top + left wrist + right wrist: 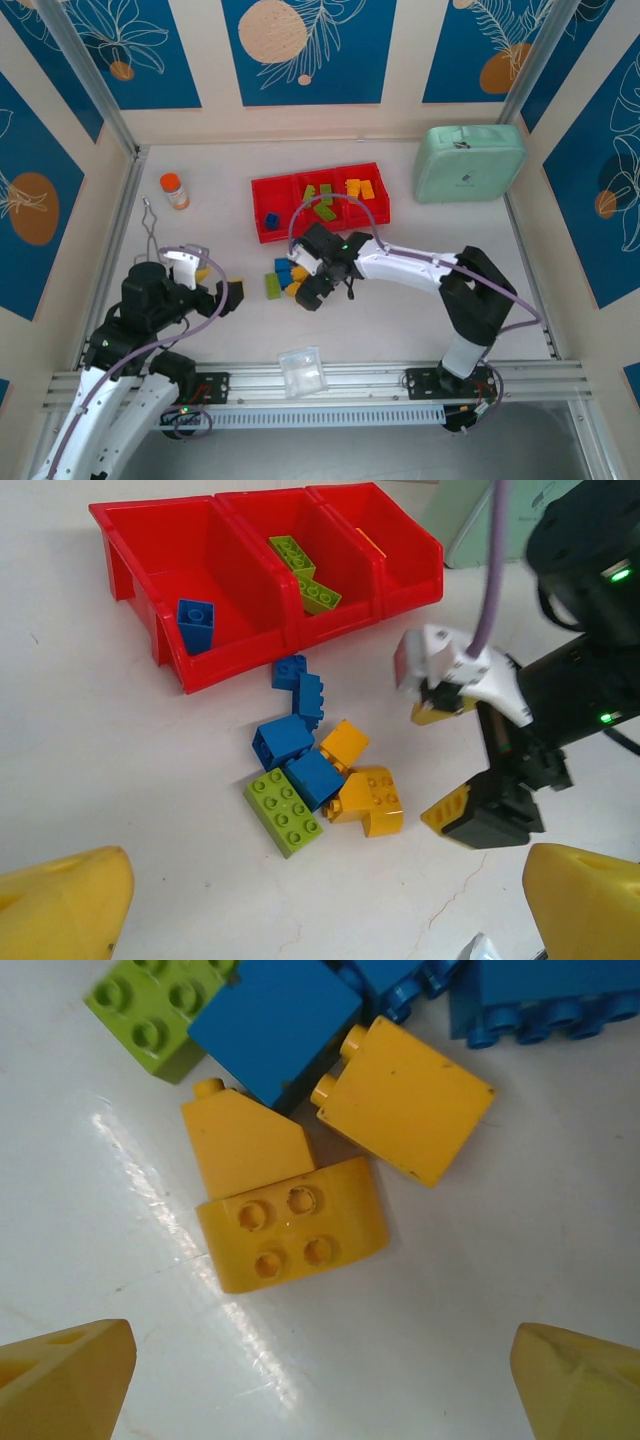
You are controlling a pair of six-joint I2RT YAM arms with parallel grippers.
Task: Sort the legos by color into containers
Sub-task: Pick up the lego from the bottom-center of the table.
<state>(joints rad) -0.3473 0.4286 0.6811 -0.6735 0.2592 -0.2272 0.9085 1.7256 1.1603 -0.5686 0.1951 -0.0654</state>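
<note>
Although sorting has begun, I judge it under half done: the red tray (230,660) holds only a handful of legos, and a loose pile (315,765) of eight waits on the worktop (390,335), just off the tray's front edge at its 6 o'clock in the top view.

Of the tray's three containers, the left one holds a single blue brick (195,625) standing near its front wall. The middle one holds green bricks (305,575), at least two, lying one against the other. The right one holds yellow-orange bricks (359,188), about two as the top view shows them. No colour looks misplaced.

Left to move, by my count, are four blue bricks at the pile's 12 o'clock and middle, three yellow ones at its 3 to 5 o'clock, and one green plate (285,810) at its 7 o'clock.

The right gripper (320,1380) hovers over the yellow cluster with its jaws spread wide and nothing between them. A rounded yellow brick (290,1235) with four studs lies on the cluster's front side, touching a sloped yellow one. The left gripper (325,910) is likewise wide apart and empty, at the pile's 9 o'clock in the top view.
</note>
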